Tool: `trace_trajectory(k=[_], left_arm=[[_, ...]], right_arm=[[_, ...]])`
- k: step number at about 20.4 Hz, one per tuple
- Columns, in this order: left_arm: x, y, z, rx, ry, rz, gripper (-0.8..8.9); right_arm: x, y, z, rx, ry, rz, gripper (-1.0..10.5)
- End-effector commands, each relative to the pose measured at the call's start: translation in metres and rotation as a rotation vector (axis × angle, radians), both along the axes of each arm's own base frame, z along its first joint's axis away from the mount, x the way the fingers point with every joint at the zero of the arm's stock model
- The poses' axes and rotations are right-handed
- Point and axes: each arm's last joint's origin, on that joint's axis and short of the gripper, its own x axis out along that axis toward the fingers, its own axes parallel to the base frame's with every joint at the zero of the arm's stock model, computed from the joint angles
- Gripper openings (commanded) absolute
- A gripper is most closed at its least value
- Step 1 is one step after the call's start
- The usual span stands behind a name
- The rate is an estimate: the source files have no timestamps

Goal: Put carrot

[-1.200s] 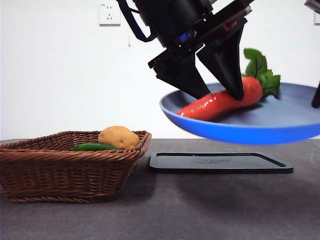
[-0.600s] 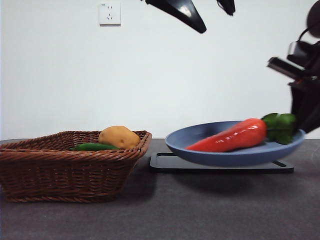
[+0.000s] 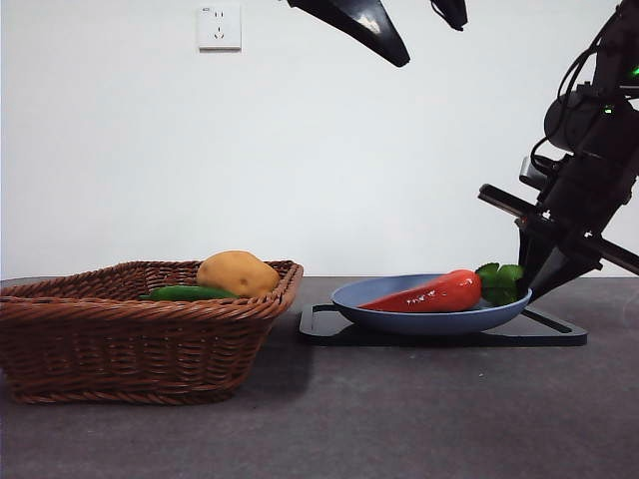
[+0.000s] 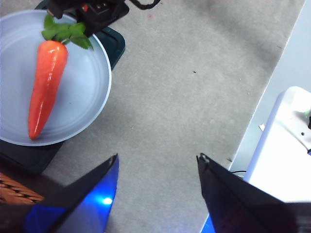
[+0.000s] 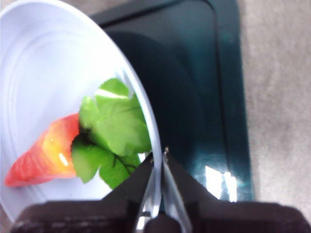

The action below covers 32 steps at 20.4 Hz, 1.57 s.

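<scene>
The right gripper has its fingers pinched onto the rim of the blue plate, one finger on each face of the thin edge. Just inside that edge, right beside the fingertips, lie the green leaves of the carrot; its orange body runs away from them across the plate's floor. Under the plate, on the far side of the fingers, sits a dark flat tray, and in the front view the plate appears to rest on this tray or very nearly so, the carrot lying along it with its tip pointing away from the arm.

The left gripper hangs high above the grey worktop, its fingers spread apart and holding nothing — the plate and carrot are well off to one side of it.

The carrot seems already placed, so the step in hand looks like setting the plate down. The next move likely calls for spreading the right fingers and drawing back without dragging the rim or the leaves.

Whether the plate's base fully touches the tray is hard to tell. Farther off stands a wicker basket holding a potato and a green vegetable — the rim hides most of that vegetable.
</scene>
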Motion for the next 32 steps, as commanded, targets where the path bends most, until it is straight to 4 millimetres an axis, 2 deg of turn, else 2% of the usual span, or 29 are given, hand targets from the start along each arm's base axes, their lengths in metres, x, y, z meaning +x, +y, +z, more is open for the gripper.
trace_trajectory(k=[1,5,9,12,16,18,19,20,21,26,29,32], left_arm=[[-0.001,-0.007,0.002,-0.013,-0.017,-0.022,2.84],[-0.001,-0.007,0.002,-0.015,-0.018,-0.022,2.84],[0.002,-0.011,0.006,-0.066,-0.060,-0.022,2.84],[0.008,-0.019,0.017,-0.189,-0.155,-0.020,2.84],[0.022,-0.024,0.036,-0.337,-0.339,0.063,2.69],[0.029,-0.021,0.042,-0.354,-0.420,0.146,1.43],[0.033,-0.019,0.043,-0.350,-0.444,0.182,0.46],[0.037,-0.015,0.043,-0.344,-0.455,0.206,0.01],[0.044,-0.009,0.043,-0.329,-0.464,0.243,0.06],[0.082,0.038,0.031,-0.182,-0.402,0.392,0.06],[0.091,0.063,0.028,-0.085,-0.383,0.467,0.06],[0.088,0.078,0.028,-0.056,-0.388,0.485,0.06]], right_arm=[[0.007,-0.003,-0.003,-0.003,-0.005,-0.010,0.4],[0.008,-0.004,-0.002,-0.003,-0.023,-0.013,1.9],[0.009,-0.008,0.006,0.005,-0.062,-0.024,2.1],[-0.003,-0.014,0.031,-0.009,-0.078,-0.027,2.1],[-0.035,-0.023,0.074,-0.067,-0.084,-0.002,1.8],[-0.055,-0.025,0.094,-0.150,-0.081,-0.004,1.2],[-0.064,-0.025,0.104,-0.186,-0.093,0.007,0.9],[-0.072,-0.025,0.112,-0.207,-0.110,0.012,0.5],[-0.081,-0.024,0.123,-0.221,-0.149,0.035,0.1],[-0.124,-0.019,0.161,-0.359,-0.337,0.009,0.0],[-0.148,-0.015,0.164,-0.346,-0.457,0.009,0.0],[-0.169,-0.009,0.158,-0.322,-0.560,0.013,0.0]])
